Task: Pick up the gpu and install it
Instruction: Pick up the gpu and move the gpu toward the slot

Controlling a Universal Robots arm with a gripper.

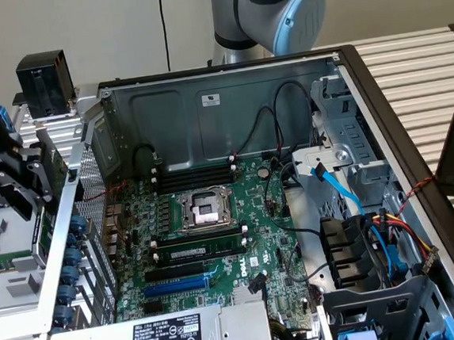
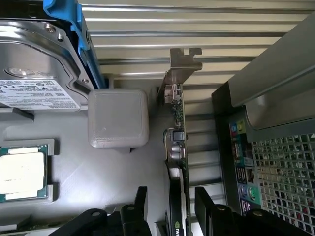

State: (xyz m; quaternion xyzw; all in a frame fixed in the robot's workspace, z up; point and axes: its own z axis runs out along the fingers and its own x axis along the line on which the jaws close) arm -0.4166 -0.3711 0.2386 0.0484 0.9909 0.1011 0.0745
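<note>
The end effector point(image 1: 28, 183) is hanging just outside the case point(image 1: 229, 98), past the wall on the exterior view's left, over a grey tray point(image 2: 98, 196) that is lying beside the case on the slatted counter point(image 2: 197, 29).

In the wrist view the gpu point(image 2: 178, 128) is standing on edge in that tray, close to the case's port panel point(image 2: 241, 167) and running roughly parallel with it. Its silver bracket point(image 2: 183, 66) is pointing away from the camera, and its black shroud is facing away from the case.

The end effector point(image 2: 172, 196) is sitting open with the card between its two black fingers point(image 2: 141, 206). The finger on the case side is lying just beside the board, while the other is standing off from the shroud with a clear gap. It is gripping nothing.

Farther from the case, a grey square block point(image 2: 118, 118), a drive point(image 2: 34, 73) in a blue carrier and a cpu point(image 2: 22, 172) are sharing the tray.

Inside the case, the motherboard point(image 1: 216, 227) is lying flat with a blue slot point(image 1: 177, 284) showing on it.
</note>
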